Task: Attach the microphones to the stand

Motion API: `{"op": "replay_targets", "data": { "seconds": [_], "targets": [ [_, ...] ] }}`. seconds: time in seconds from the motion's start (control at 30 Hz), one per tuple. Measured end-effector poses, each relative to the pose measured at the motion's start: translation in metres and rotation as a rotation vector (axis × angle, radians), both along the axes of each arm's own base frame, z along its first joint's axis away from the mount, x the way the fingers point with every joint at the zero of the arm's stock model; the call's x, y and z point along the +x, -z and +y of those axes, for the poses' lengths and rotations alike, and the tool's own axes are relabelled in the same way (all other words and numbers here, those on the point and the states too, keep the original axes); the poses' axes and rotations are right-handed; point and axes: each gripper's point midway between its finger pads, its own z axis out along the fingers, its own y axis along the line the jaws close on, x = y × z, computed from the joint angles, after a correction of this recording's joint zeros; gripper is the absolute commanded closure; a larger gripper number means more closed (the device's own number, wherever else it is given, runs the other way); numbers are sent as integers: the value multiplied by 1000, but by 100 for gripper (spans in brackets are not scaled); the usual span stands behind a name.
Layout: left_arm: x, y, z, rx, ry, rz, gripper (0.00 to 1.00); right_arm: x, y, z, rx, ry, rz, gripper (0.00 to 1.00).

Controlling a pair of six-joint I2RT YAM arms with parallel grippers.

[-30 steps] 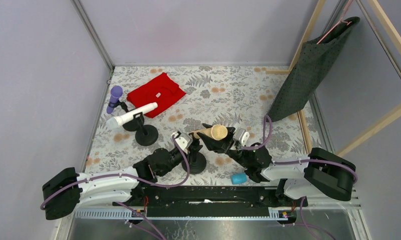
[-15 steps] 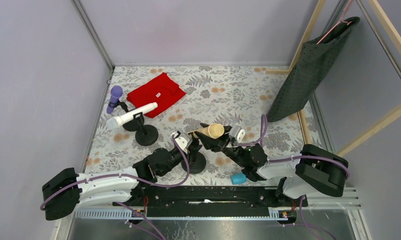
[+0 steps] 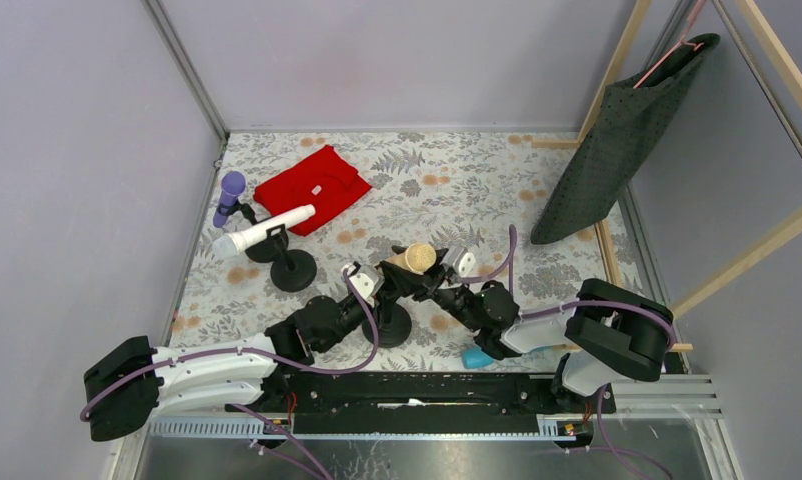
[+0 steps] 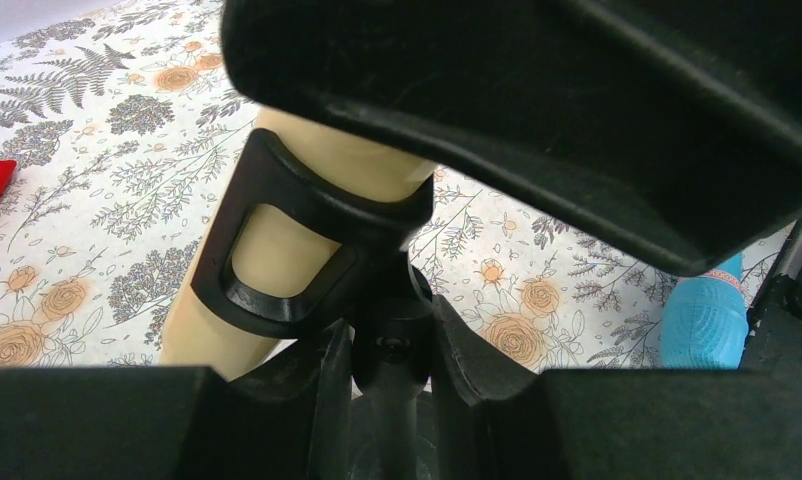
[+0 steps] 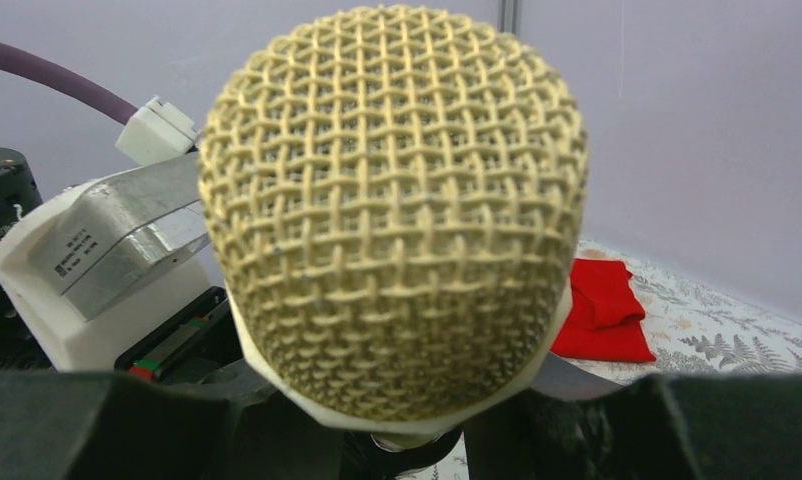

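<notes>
The right pincer (image 3: 429, 280) grips the cream microphone (image 5: 392, 220) around its handle, mesh head tilted up toward three o'clock. The handle lies against the black clip (image 4: 307, 240) of the near stand (image 3: 389, 325); whether it is snapped in cannot be told. The left pincer (image 4: 392, 372) is closed narrow on that stand's post just under the clip. The blue microphone (image 3: 477, 356) lies on the flowered counter (image 3: 457, 190) at five o'clock from the right pincer. At ten o'clock on the counter the purple microphone (image 3: 228, 197) and white microphone (image 3: 262, 231) sit on the far stands (image 3: 295, 270), beside a red cloth (image 3: 312, 188)
</notes>
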Motion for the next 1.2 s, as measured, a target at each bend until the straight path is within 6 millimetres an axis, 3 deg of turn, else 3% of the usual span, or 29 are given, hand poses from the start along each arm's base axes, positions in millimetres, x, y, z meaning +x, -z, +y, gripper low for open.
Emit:
{"op": "replay_targets", "data": {
  "seconds": [0.73, 0.77, 0.87, 0.93, 1.2],
  "targets": [
    [1, 1, 1, -4, -8, 7, 100, 10, 19, 9, -4, 15, 74, 100],
    [1, 1, 1, -4, -8, 8, 100, 11, 19, 9, -4, 16, 75, 96],
    [1, 1, 1, -5, -9, 7, 100, 11, 19, 8, -2, 20, 80, 71],
    [0, 1, 1, -4, -4, 6, 100, 10, 18, 5, -1, 20, 80, 60],
    [-13, -4, -8, -49, 59, 3, 100, -14, 6, -21, 22, -15, 68, 35]
  ]
}}
